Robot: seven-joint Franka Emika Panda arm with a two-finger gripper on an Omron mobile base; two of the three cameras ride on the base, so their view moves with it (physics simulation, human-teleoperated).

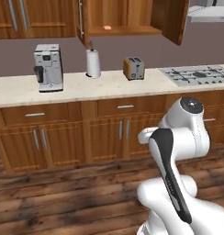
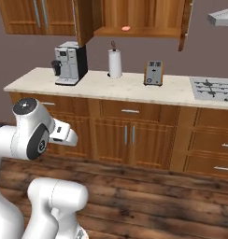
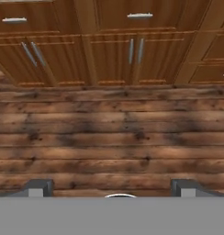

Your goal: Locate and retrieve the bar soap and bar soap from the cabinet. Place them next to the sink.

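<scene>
1. Gripper (image 3: 112,190): fingertips spread wide apart, nothing held, aimed down at plank floor (image 3: 109,137)
2. Counter units (image 3: 114,46): to be cleared as the arm is raised
3. Toaster (image 1: 133,68), paper towel roll (image 1: 93,63): to be passed over
4. Cabinet (image 1: 132,18): doors open
5. Bar soap (image 1: 107,28): one seen, on the shelf; a level, front-on reach is judged best

Even, soft rendered light with no glare, faint shadows under the bench (image 1: 109,87) edge, and slightly coarse, low-resolution detail throughout.
</scene>
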